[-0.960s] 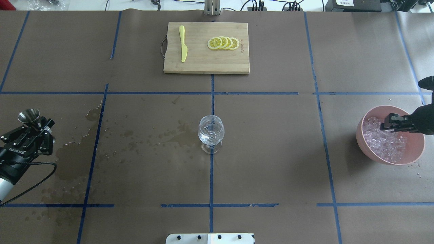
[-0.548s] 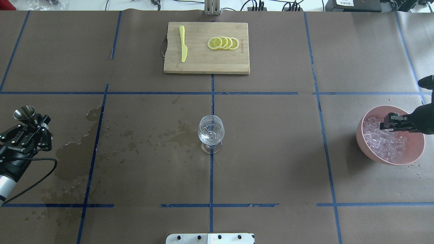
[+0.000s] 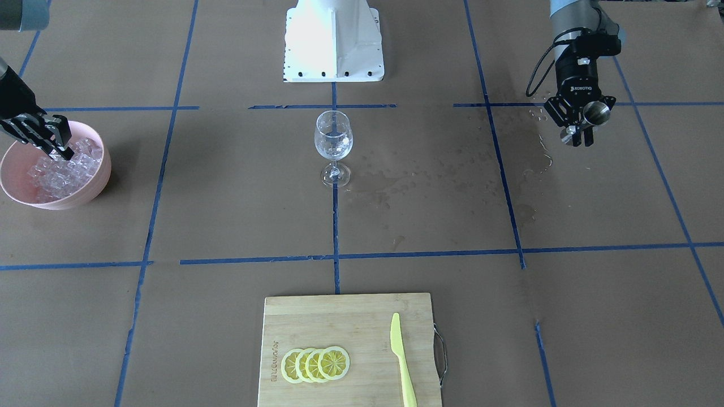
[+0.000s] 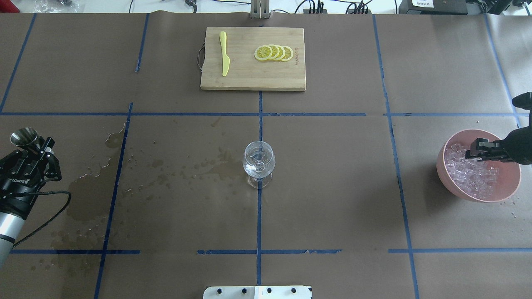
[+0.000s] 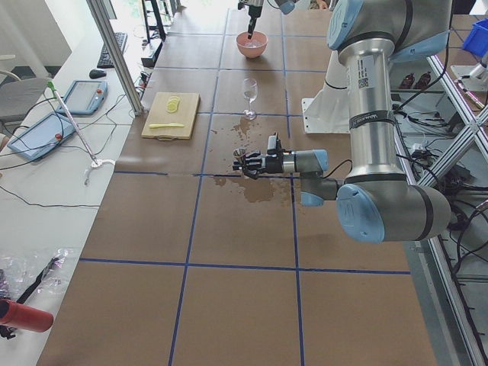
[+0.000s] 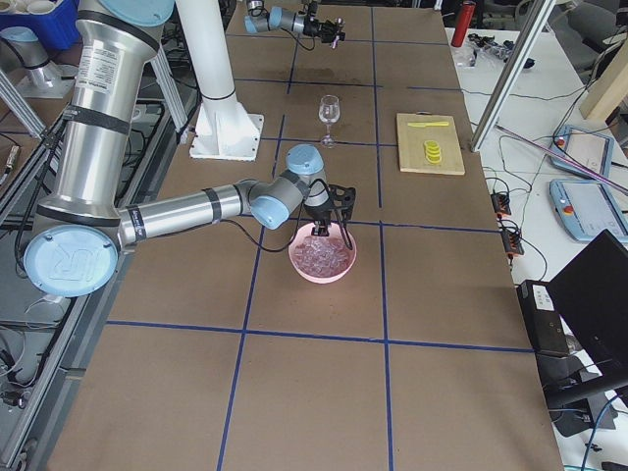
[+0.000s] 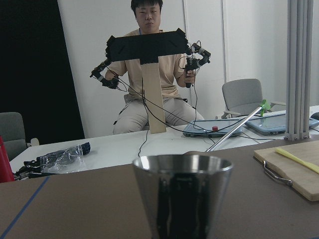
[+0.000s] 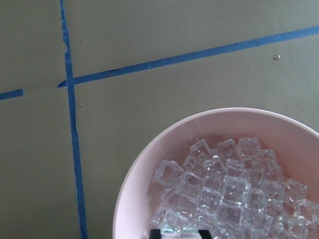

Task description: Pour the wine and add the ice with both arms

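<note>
The wine glass (image 4: 258, 164) (image 3: 333, 141) stands at the table's centre with a little clear wine in its bowl. Far to its left, my left gripper (image 4: 41, 147) (image 3: 582, 135) is shut on a steel jigger cup (image 4: 24, 138) (image 7: 182, 194), held upright above the wet paper. At the right side a pink bowl (image 4: 505, 193) (image 8: 134, 189) holds a heap of ice (image 4: 471, 174) (image 8: 224, 189). My right gripper (image 4: 474, 150) (image 3: 59, 148) dips into the bowl. Its fingertips (image 8: 158, 233) close on one ice cube (image 8: 179, 230).
A wooden cutting board (image 4: 252, 79) at the far middle carries lemon slices (image 4: 274, 52) and a yellow knife (image 4: 224, 54). Wet stains (image 4: 83, 199) spread over the paper left of the glass. The white robot base (image 3: 334, 42) sits at the near edge. A person (image 7: 149, 74) sits beyond the table.
My left gripper has carried the jigger cup slightly further left and away from the glass. The right gripper has barely shifted in the bowl.
</note>
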